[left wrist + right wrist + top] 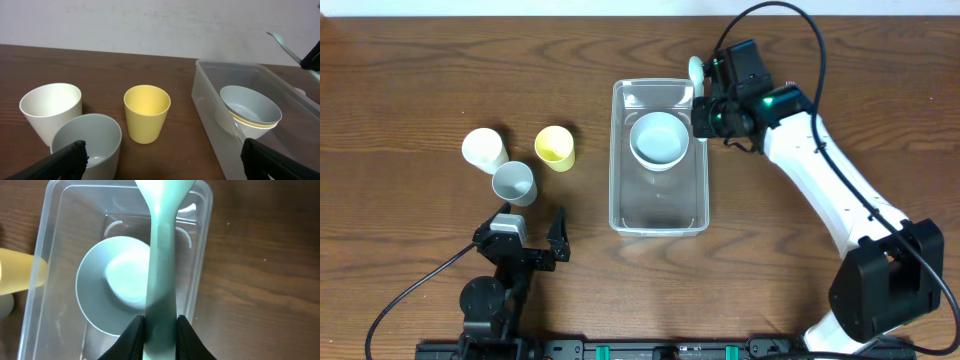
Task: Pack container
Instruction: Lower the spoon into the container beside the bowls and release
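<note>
Found the left tool (pixel 164 150) nearest the base, spread wide with nothing between its fingers, low over the brown surface (pixel 410 60). Saw three upright cups just beyond it: a grey cup (pixel 514 183) closest, a white cup (pixel 483 148) just behind it to the left, and a yellow cup (pixel 555 148) near on the right. Spotted the container (pixel 616 150) right of the cups and apart from them, standing lengthwise at mid-surface. Noted a pale blue bowl (pixel 658 140) inside, in its far half, seemingly nested on another with a yellowish edge. Caught the right tool (pixel 159 330) above the container's far right corner, pinching the handle of a pale green spoon (pixel 162 240), with the head reaching past the far rim.
</note>
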Available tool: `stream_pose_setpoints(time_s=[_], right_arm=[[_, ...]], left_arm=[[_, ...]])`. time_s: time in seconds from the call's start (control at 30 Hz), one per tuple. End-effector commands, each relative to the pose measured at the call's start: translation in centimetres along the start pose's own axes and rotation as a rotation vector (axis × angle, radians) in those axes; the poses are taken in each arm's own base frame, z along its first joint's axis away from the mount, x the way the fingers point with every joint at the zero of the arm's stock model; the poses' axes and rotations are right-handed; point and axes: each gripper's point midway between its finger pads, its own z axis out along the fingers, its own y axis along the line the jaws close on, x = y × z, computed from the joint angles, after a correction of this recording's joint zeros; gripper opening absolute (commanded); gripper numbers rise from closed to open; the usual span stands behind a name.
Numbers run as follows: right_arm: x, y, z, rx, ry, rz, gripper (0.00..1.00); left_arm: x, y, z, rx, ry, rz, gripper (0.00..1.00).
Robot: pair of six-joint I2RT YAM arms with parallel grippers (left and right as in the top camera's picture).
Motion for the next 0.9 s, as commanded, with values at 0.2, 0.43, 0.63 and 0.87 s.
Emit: stream_pose_setpoints(time_s=[0.2, 0.43, 0.63, 0.87], right_arm=[[0.2, 0.3, -0.2, 0.031, -0.019, 0.063, 0.19], [0.3, 0.3, -0.2, 0.032, -0.015, 0.062, 0.30], [0.2, 0.2, -0.2, 0.034, -0.018, 0.058, 0.30], [-1.6, -3.0, -1.3, 0.081, -0.059, 0.109, 0.32]], left_arm=[[1.4, 0.4, 0.2, -0.013, 0.030, 0.009, 0.98], [1.4, 0.4, 0.2, -0.013, 0.030, 0.009, 0.98], [1.4, 0.4, 0.2, -0.013, 0.030, 0.009, 0.98], [1.4, 0.4, 0.2, -0.013, 0.030, 0.009, 0.98]])
